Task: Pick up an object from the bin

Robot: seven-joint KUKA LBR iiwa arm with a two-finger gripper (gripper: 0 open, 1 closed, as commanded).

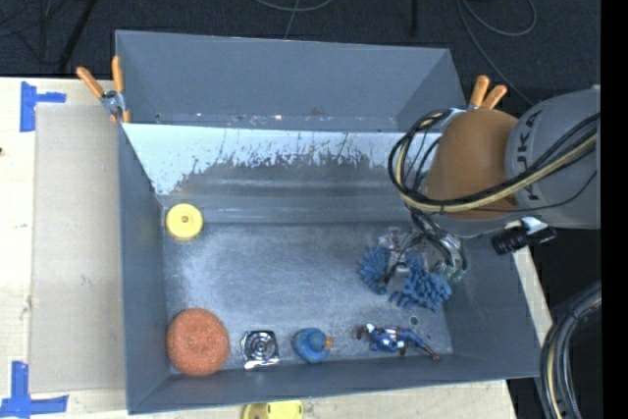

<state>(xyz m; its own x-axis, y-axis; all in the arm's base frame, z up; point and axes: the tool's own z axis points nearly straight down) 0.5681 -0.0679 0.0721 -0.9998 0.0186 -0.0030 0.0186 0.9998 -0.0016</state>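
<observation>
End effector (420,258) sits right over blue shaggy duster head (378,270), right side of bin (294,103). Along front wall, left to right: orange scrub pad (197,341), silver scourer (259,346), blue knob (311,344), small blue toy (392,340). Yellow disc (183,222) far left.

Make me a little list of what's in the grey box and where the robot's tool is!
box: grey metal bin
tool: right side, low over the blue shaggy thing
blue shaggy thing: right side, under the tool
held or not: cannot tell
yellow disc: left, towards the back
orange fuzzy ball: front left corner
shiny silver piece: front, beside the ball
small blue piece: front middle
little blue and dark thing: front right
</observation>
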